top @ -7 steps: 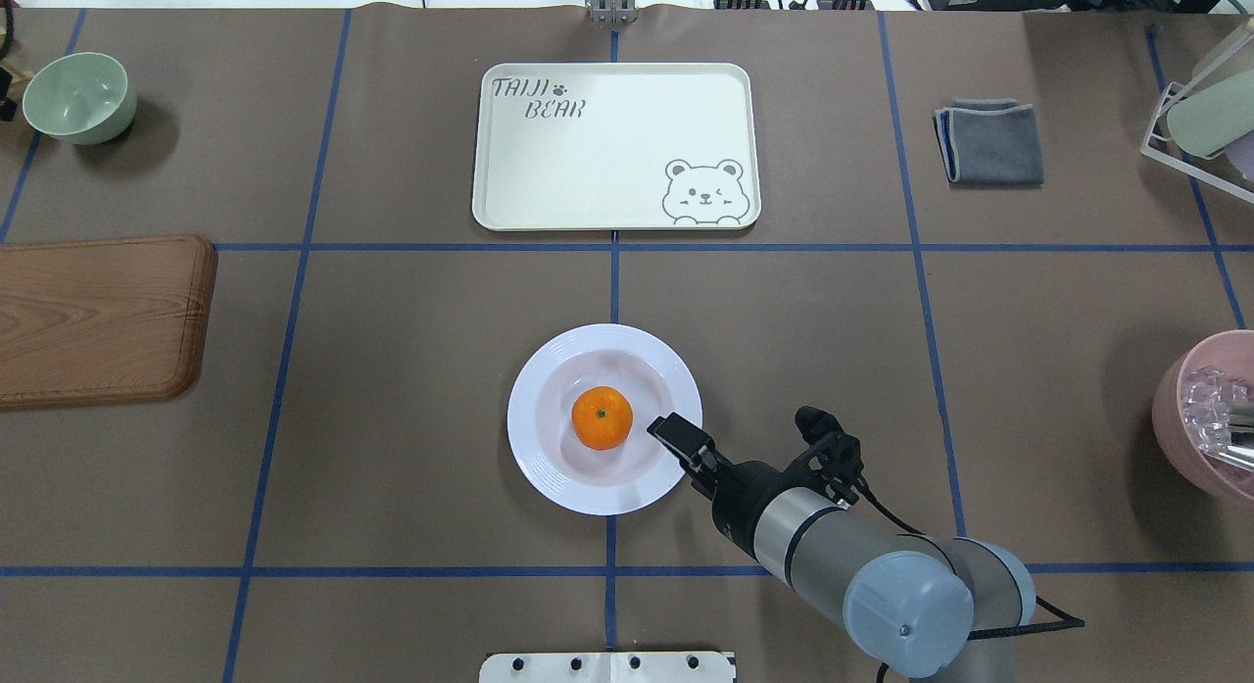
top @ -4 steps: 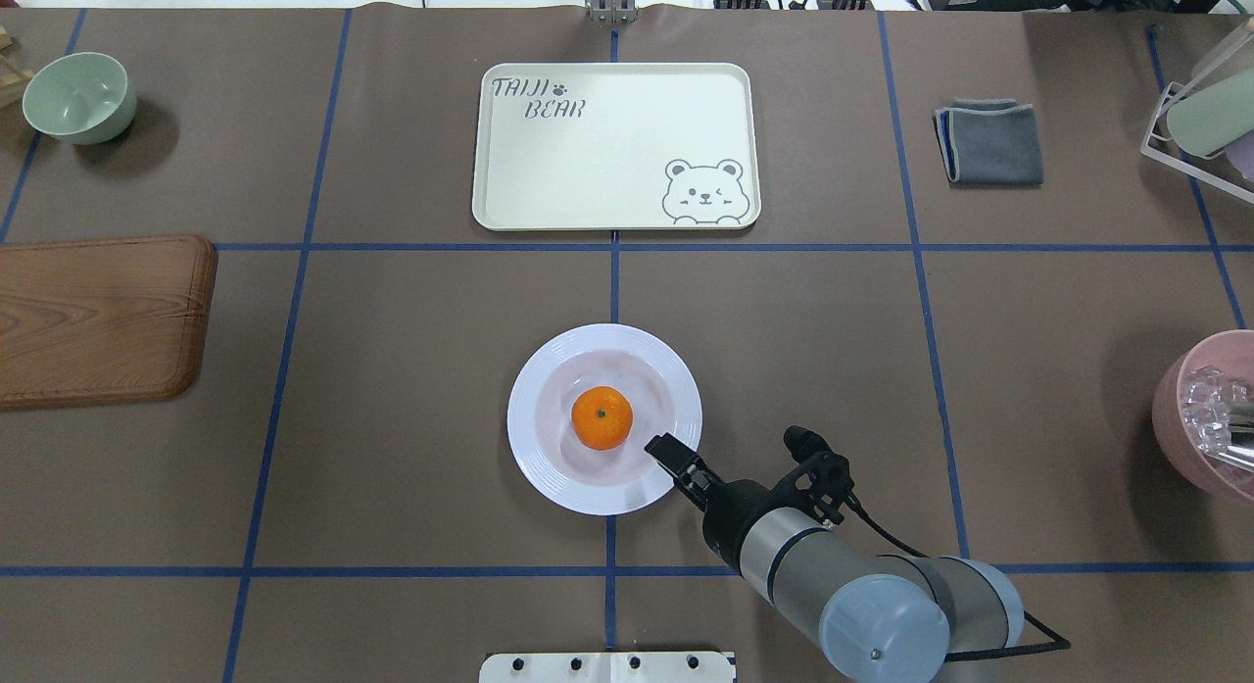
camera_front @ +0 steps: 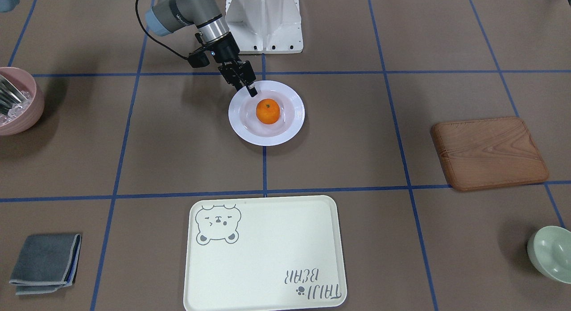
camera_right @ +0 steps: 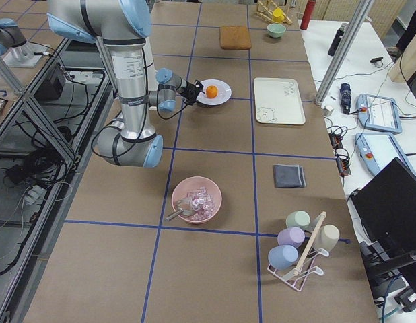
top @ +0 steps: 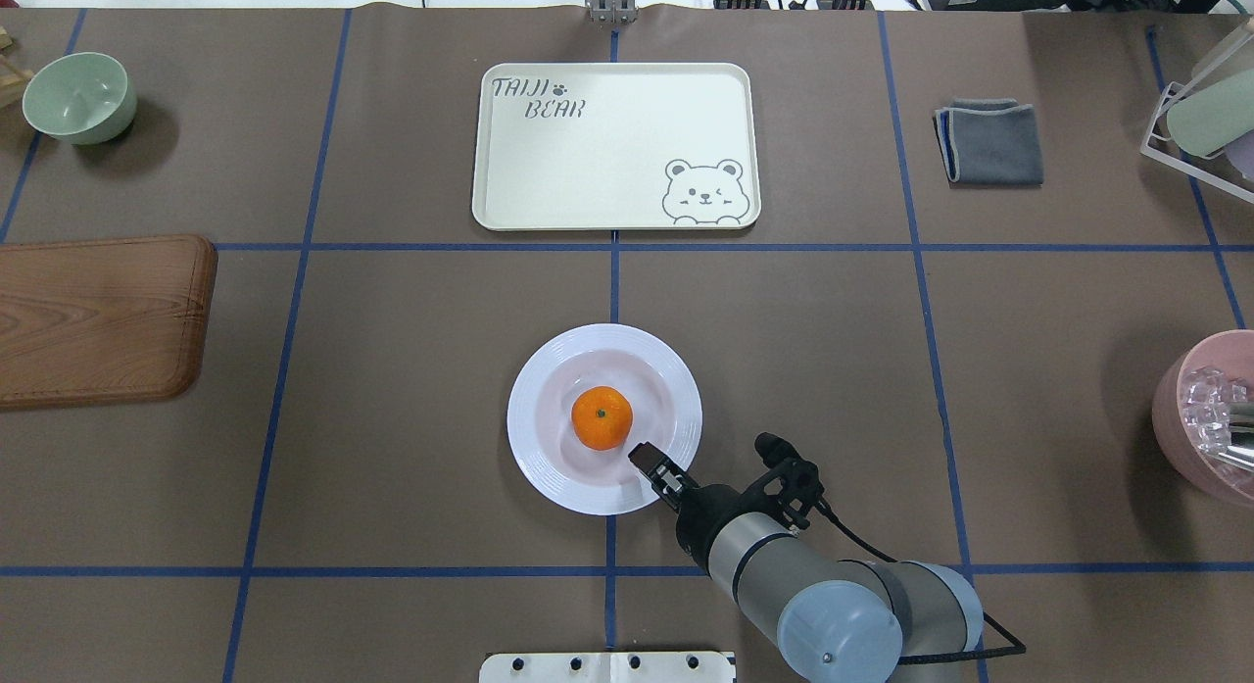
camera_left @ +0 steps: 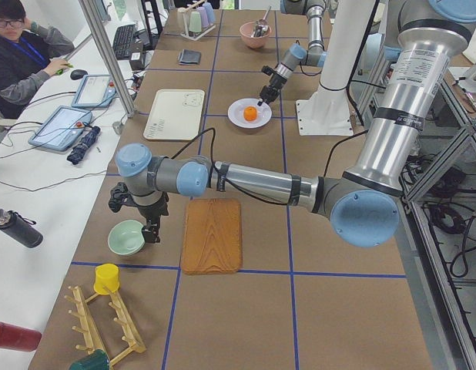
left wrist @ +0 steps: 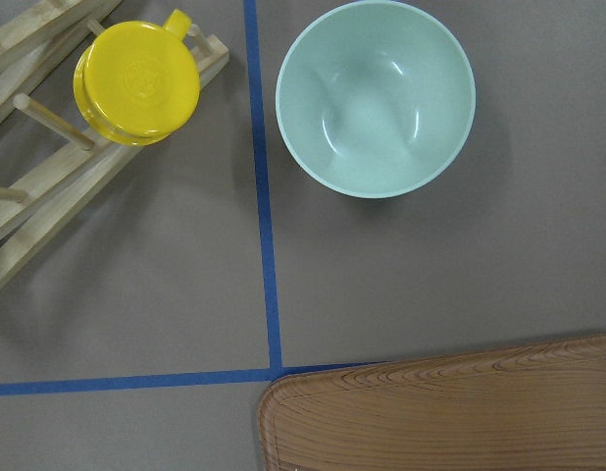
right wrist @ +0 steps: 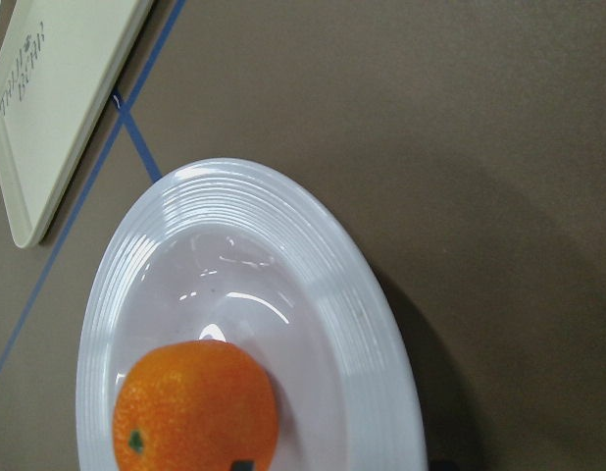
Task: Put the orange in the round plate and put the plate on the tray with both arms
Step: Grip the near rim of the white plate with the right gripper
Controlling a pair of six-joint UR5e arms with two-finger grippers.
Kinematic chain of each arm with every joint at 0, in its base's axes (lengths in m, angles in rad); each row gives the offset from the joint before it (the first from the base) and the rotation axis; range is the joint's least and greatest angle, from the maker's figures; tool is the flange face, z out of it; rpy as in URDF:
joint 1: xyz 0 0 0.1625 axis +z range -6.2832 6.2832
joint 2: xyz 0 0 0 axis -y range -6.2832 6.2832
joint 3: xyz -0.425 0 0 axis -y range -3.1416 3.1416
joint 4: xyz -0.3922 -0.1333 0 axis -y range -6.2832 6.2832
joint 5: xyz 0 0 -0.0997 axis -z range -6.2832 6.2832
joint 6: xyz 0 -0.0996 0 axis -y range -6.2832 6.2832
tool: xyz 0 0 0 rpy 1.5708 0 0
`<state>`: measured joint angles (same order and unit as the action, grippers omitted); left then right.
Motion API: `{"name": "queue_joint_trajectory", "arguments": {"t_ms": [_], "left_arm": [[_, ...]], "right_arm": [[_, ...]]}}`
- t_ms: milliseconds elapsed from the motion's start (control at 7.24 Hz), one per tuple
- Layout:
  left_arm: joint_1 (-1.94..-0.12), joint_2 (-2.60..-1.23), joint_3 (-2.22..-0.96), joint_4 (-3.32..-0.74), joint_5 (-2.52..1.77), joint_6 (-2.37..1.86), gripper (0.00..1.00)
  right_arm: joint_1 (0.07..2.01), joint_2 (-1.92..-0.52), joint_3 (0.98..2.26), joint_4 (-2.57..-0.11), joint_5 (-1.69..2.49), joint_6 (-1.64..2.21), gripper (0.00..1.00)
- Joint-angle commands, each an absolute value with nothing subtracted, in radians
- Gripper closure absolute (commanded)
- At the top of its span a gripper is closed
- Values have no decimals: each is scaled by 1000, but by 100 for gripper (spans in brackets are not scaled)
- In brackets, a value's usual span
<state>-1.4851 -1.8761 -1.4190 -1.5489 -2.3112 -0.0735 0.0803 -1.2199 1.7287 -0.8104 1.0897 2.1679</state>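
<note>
The orange [top: 602, 417] sits in the middle of the round plate [top: 530, 450], which rests on the table in front of the robot base. My right gripper [top: 642, 458] hangs low over the plate's near right rim, just beside the orange. In the right wrist view one dark fingertip shows inside the plate by the orange [right wrist: 195, 407] and a dark tip outside the rim [right wrist: 313, 265], so it looks open and holds nothing. The tray [top: 607, 144] lies bare at the far side. My left gripper [camera_left: 149, 231] hovers by a pale green bowl [camera_left: 126, 237]; I cannot tell whether it is open or closed.
A brown wooden board [top: 98, 316] lies at the left. A folded grey cloth [top: 989, 141] lies far right, with a cup rack [top: 1200, 124] beyond it. A pink bowl [top: 1210, 418] of clear pieces stands at the right edge. A yellow cup [left wrist: 136, 83] hangs on a wooden rack.
My right gripper has slid along the plate's rim toward the robot and to the left, ending closer to the orange. Plate, orange and tray have not moved.
</note>
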Motion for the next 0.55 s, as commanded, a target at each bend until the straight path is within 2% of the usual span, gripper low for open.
{"name": "queue_joint_trajectory", "arguments": {"t_ms": [0, 138, 414], "left_arm": [[-1486, -1875, -1419, -1549, -2312, -74, 2], [-1485, -1875, -1420, -1551, -2312, -74, 2], [-1485, -1862, -1427, -1552, -2312, -74, 2]], "right_arm": [[81, -1218, 1721, -808, 1089, 2181, 59], [81, -1218, 1723, -808, 1089, 2192, 97], [90, -1216, 1730, -805, 1040, 2254, 100]]}}
